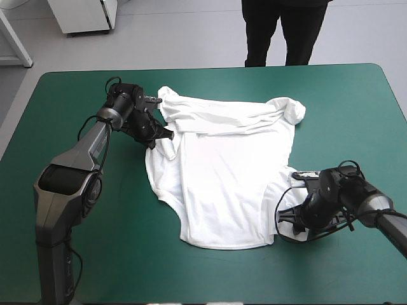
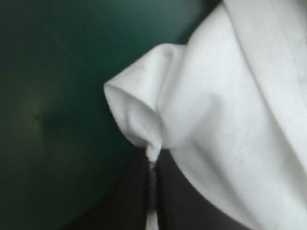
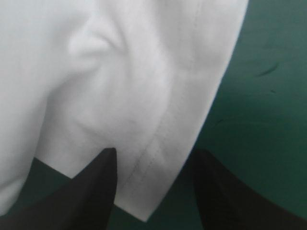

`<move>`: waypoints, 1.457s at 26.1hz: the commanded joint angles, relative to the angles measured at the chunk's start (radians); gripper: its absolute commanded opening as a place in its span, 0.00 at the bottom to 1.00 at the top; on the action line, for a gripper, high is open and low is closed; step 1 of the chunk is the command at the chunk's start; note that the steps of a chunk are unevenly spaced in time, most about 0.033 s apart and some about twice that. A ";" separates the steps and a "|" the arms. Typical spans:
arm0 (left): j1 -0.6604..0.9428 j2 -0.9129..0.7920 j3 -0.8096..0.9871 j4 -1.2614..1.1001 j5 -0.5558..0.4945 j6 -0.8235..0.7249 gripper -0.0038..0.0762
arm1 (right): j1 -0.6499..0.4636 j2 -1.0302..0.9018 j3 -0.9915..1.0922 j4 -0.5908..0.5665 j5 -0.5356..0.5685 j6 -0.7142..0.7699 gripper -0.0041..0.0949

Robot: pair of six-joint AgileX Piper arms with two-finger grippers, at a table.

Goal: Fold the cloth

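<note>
T-shirt [image 1: 222, 184] is mid worktop [image 1: 76, 254], white on the teal-green cover. It's spread mostly flat with the body smooth. The far edge is doubled over into a rumpled band, with a bunched lump at the far right corner. Left hand [image 2: 152, 162] is at the shirt's left edge, toward the far side. Its black fingers [image 2: 129, 201] are all but closed, meeting on a pinched fold of white cloth that puckers where they clamp it. The rest of the shirt runs off beside that fold, with bare cover on the other side. Right hand [image 3: 156, 152] is at the near right corner, low over the worktop. Its fingers are well apart and grip nothing. The corner of the stitched hem [image 3: 168, 124] lies between them, with bare cover on the side away from the shirt. In the high view the two hands sit well apart, at opposite corners of the shirt. The shirt's near edge lies flat and rounded, clear of the worktop's near edge.
</note>
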State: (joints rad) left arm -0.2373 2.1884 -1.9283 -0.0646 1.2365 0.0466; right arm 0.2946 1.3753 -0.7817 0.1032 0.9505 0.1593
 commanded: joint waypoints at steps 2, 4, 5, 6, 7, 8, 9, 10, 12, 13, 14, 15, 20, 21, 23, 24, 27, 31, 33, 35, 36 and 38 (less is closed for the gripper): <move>0.000 -0.035 -0.013 -0.002 0.036 -0.006 0.02 | 0.002 -0.031 0.022 0.065 -0.061 0.003 0.36; 0.000 -0.035 -0.013 -0.002 0.034 -0.006 0.02 | 0.002 -0.029 0.023 0.083 -0.072 0.005 0.21; 0.000 -0.035 -0.013 -0.002 0.034 -0.006 0.02 | 0.002 -0.029 0.023 0.087 -0.074 0.008 0.13; 0.000 -0.035 -0.013 -0.002 0.034 -0.006 0.02 | 0.002 -0.029 0.023 0.087 -0.075 0.008 0.07; 0.000 -0.035 -0.013 -0.002 0.034 -0.006 0.02 | 0.002 -0.027 0.024 0.083 -0.068 0.013 0.03; 0.000 -0.035 -0.013 -0.002 0.034 -0.006 0.02 | 0.002 -0.027 0.024 0.083 -0.061 0.012 0.02; 0.000 -0.035 -0.013 -0.002 0.034 -0.006 0.02 | 0.002 -0.027 0.024 0.081 -0.049 0.012 0.02; 0.000 -0.035 -0.013 -0.002 0.034 -0.006 0.02 | 0.002 -0.027 0.024 0.080 -0.042 0.012 0.02; 0.000 -0.035 -0.013 -0.004 0.036 -0.006 0.02 | 0.002 -0.032 0.011 0.071 -0.017 0.007 0.02; 0.000 -0.035 -0.017 -0.006 0.040 -0.006 0.02 | 0.002 -0.034 0.002 0.064 0.002 -0.006 0.02; 0.000 -0.035 -0.024 -0.006 0.049 -0.006 0.02 | 0.002 -0.040 -0.014 0.055 0.025 -0.022 0.02; 0.000 -0.037 -0.033 -0.011 0.049 -0.006 0.02 | 0.002 -0.048 -0.036 0.044 0.050 -0.036 0.02; 0.000 -0.080 -0.099 -0.014 0.049 0.020 0.02 | 0.002 -0.115 -0.189 -0.029 0.125 -0.038 0.02; 0.000 -0.099 -0.119 0.004 0.051 0.022 0.02 | 0.002 -0.134 -0.253 -0.047 0.148 -0.038 0.02; 0.000 -0.145 -0.157 0.025 0.051 0.031 0.02 | 0.002 -0.161 -0.350 -0.065 0.205 -0.051 0.02; 0.000 -0.167 -0.168 0.038 0.051 0.037 0.02 | 0.002 -0.170 -0.391 -0.070 0.222 -0.063 0.02; 0.000 -0.241 -0.192 0.054 0.051 0.041 0.02 | 0.002 -0.191 -0.513 -0.084 0.252 -0.065 0.02; 0.000 -0.356 -0.203 0.054 0.051 0.047 0.02 | 0.002 -0.195 -0.701 -0.122 0.280 -0.072 0.02; 0.000 -0.427 -0.203 0.054 0.051 0.047 0.02 | 0.002 -0.195 -0.808 -0.153 0.282 -0.076 0.02; 0.000 -0.502 -0.203 0.047 0.051 0.060 0.02 | 0.002 -0.193 -0.917 -0.169 0.276 -0.092 0.02; 0.000 -0.540 -0.203 0.047 0.051 0.068 0.02 | 0.002 -0.192 -0.963 -0.181 0.276 -0.101 0.02; 0.000 -0.608 -0.203 0.047 0.049 0.070 0.02 | 0.002 -0.184 -1.076 -0.202 0.271 -0.125 0.02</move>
State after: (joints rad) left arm -0.2373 1.7195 -2.0988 -0.0145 1.2577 0.1088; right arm 0.2964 1.2110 -1.7083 -0.0576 1.2498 0.0687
